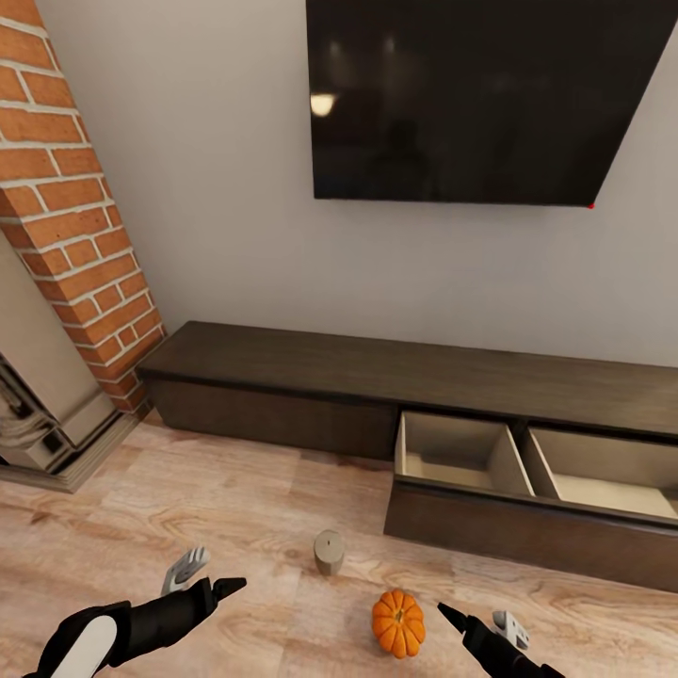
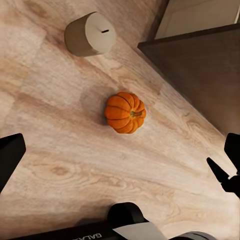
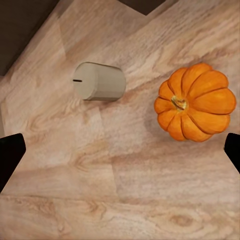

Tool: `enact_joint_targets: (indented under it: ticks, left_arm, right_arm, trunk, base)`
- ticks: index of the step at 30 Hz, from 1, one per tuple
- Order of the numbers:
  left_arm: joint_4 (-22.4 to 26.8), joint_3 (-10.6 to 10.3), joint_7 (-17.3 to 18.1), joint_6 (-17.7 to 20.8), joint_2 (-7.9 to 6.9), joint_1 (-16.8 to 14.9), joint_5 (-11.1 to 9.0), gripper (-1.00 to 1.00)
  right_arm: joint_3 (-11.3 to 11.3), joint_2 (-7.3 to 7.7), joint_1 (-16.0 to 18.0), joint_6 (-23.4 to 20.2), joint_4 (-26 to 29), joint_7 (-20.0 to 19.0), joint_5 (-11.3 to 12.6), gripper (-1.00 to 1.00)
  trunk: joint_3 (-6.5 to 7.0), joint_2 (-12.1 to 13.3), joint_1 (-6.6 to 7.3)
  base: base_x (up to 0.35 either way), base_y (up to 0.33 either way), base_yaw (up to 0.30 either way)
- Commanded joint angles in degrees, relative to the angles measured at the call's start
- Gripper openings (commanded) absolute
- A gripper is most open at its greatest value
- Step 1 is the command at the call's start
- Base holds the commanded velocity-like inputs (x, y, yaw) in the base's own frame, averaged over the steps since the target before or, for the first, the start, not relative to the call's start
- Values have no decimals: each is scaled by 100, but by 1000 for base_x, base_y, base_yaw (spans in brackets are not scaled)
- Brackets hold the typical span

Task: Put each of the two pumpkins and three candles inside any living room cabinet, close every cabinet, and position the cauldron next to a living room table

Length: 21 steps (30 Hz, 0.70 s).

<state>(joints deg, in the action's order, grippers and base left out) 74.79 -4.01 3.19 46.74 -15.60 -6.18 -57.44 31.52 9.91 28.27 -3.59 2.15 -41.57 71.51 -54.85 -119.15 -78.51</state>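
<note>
Wood floor, pale planks, below wall TV (image 1: 490, 99). Pumpkin (image 1: 398, 622) and candle (image 1: 329, 552) on floor, near each other, apart, in front of cabinet (image 1: 377, 377); its drawer (image 1: 527, 471) pulled out, beige inside. Left gripper (image 1: 212, 576) and right gripper (image 1: 485, 626) low over floor, jaws wide, holding nothing. Pumpkin likely rigid, light, ribbed; best taken across its middle. Candle smooth, may slip; grip its sides. Wrist views show pumpkin stem, candle wick; head view shows drawer interior.
</note>
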Motion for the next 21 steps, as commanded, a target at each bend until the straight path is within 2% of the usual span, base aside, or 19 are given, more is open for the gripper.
enact_joint_targets:
  ticks: [1, 5, 10, 21]
  left_arm:
    - [4, -3, 32, 15, -4, -4, 17, 100]
    - [6, 14, 28, 53, 2, -27, -7, 100]
    - [206, 44, 16, 81, 0, -235, -20, 100]
    - [202, 8, 14, 34, 5, -261, -18, 100]
  right_arm:
    - [30, -1, 3, -36, 1, -18, 59, 100]
    - [34, -12, 3, -36, -3, -10, 57, 100]
    - [36, -5, 3, -28, 0, -25, 57, 100]
    - [39, -24, 3, 24, 4, -122, 56, 100]
  trunk:
    - [-23, -44, -22]
    - [-95, -204, -110]
    - [-185, -404, -219]
    - [-382, -846, -461]
  base:
    - [0, 0, 0]
    - [0, 0, 0]
    - [0, 0, 0]
    - [0, 0, 0]
